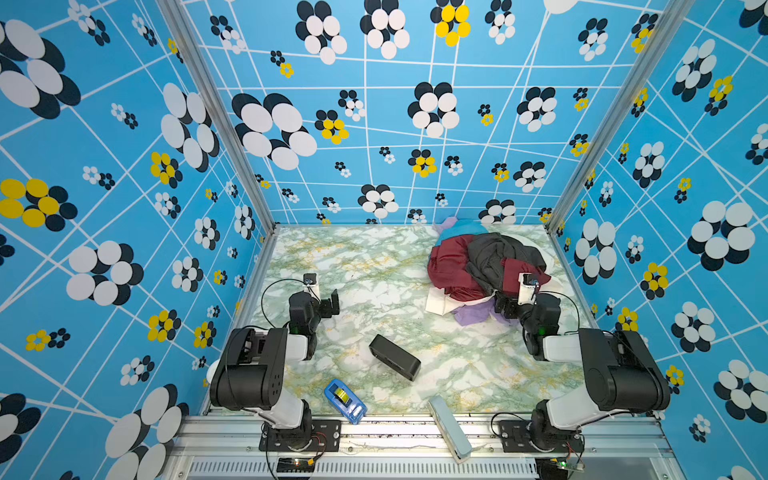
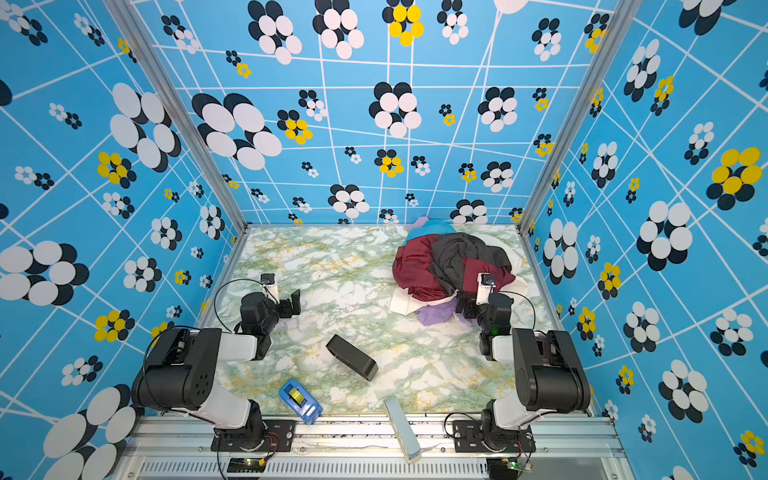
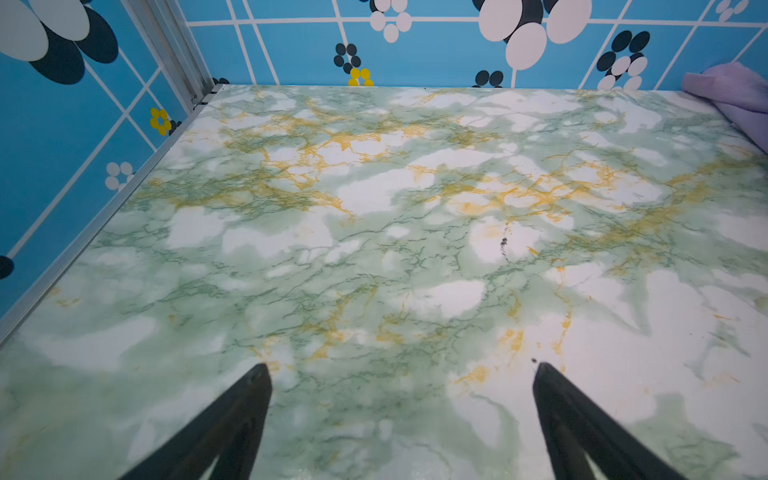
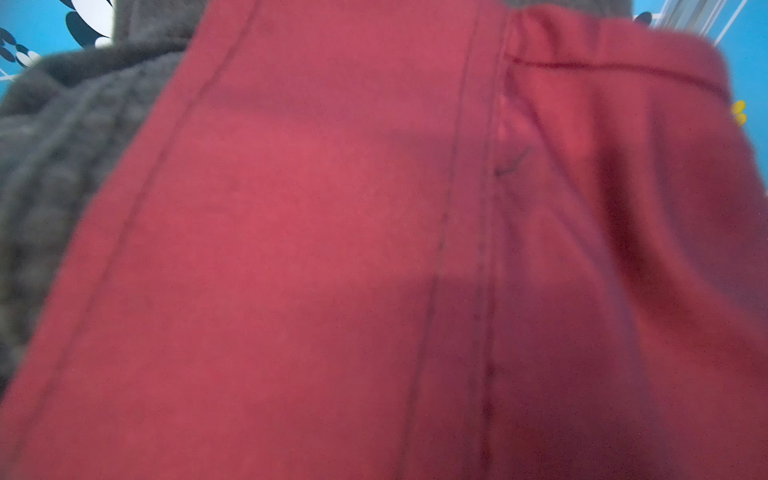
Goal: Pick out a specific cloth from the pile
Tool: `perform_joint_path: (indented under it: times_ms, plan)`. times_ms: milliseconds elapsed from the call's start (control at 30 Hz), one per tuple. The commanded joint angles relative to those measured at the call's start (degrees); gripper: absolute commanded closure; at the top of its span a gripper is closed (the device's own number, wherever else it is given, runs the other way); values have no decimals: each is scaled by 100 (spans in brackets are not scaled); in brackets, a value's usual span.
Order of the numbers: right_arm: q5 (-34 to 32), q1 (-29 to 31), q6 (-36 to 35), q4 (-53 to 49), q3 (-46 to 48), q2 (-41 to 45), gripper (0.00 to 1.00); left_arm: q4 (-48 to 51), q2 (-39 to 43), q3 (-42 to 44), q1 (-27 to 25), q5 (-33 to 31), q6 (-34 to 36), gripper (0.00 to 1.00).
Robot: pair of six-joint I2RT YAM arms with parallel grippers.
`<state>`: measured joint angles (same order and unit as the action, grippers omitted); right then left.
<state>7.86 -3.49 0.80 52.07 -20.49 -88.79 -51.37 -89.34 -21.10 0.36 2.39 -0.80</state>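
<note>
In both top views, the pile (image 1: 457, 230) (image 2: 430, 230) sits at the far right of the marbled table (image 1: 374, 266) (image 2: 332, 266), close to the back wall. The cloth (image 1: 449, 266) (image 2: 413, 266), dark red and slightly shiny, lies on the upper part of the heap. It shows on both sides of a charcoal garment (image 1: 494, 253) (image 2: 457, 253) that is draped across its middle. White and lavender pieces spill out along the near edge.

We see the right gripper (image 1: 506, 306) (image 2: 467, 306) pressed against that near edge, just below a dark red fold. Its jaws are spread wide, but we cannot tell whether any fabric lies between them.

The left gripper (image 1: 330, 305) (image 2: 291, 305) hangs over bare table, well apart from the pile. A black box (image 1: 395, 357) (image 2: 351, 357) lies between the two arms, and a blue case (image 1: 345, 401) (image 2: 300, 401) rests near the front rail.

In the left wrist view, the left gripper (image 3: 401, 368) has its two dark fingers (image 3: 232, 419) far apart, with only marbled surface between them. A lavender fold (image 3: 731, 91) of the pile shows at the picture's edge, by the back wall.

In the right wrist view, we see the cloth (image 4: 332, 228) filling nearly the whole picture. It is very close and blurred, with stitched seams running along it. The charcoal garment (image 4: 54, 166) borders it on one side and has a knitted texture. This view does not show the right gripper's fingers.
</note>
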Motion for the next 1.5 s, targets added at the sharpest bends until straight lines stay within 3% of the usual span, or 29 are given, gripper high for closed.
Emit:
perform_joint_path:
  times_ms: [0, 1467]
  plan:
    - [10, 14, 19, 180, -52, 11, 1, -57, 72, -109, -36, 38, 29, 1]
    - [-355, 109, 22, 65, -104, 29, 1, -55, 71, -111, -36, 43, 33, 1]
